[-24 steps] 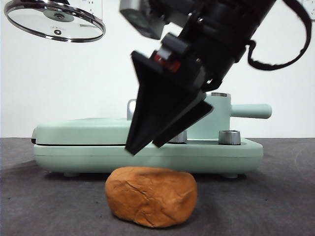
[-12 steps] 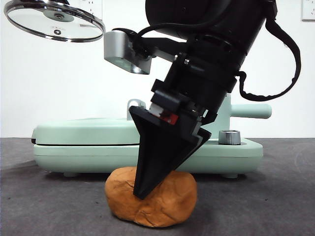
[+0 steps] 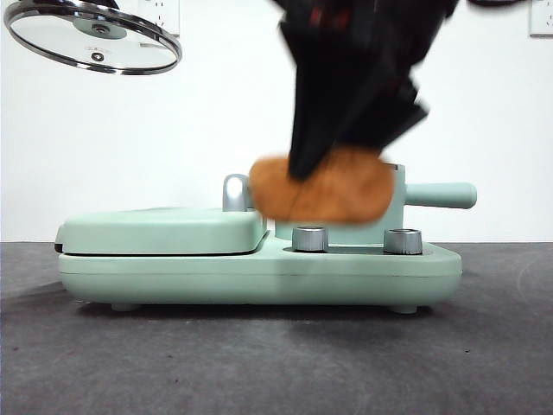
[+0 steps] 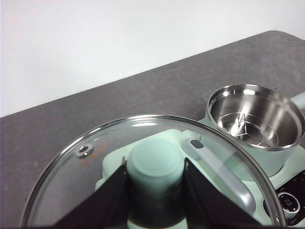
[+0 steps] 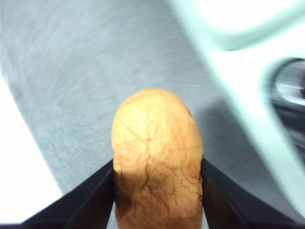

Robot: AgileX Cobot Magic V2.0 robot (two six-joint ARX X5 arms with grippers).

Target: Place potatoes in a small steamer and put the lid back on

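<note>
Step in hand: carrying the potato to the pot.

Right gripper (image 5: 157, 191), black two-jawed, clenched on the large orange-brown oval potato with cracked skin (image 5: 156, 152), one jaw pressed against each flank. In the front view, potato (image 3: 324, 186) aloft, clear of the dark grey table (image 3: 259, 363), blurred, hanging in front of the small mint-green cylindrical steamer with steel rim and straight side handle (image 3: 441, 195). Steamer mostly hidden there behind the potato; in the left wrist view, open and bare inside, steel bowl (image 4: 257, 119) with nothing in it, standing on one end of the flat mint-green hinged griddle with chrome handle (image 3: 173, 246).

Left gripper (image 4: 155, 191) closed around the mint-green knob of the round clear glass lid with steel rim (image 4: 95, 157), held high and tilted, well apart from the steamer, near the top corner of the front view (image 3: 93, 39).

Next move, as a judgement: bring the potato over the steamer's mouth, centre it though it is only about half as wide as the rim, lower, then release. Lid afterwards, lowered level onto the rim. Risk: potato catching on the rim or tipping the pot by its handle.
</note>
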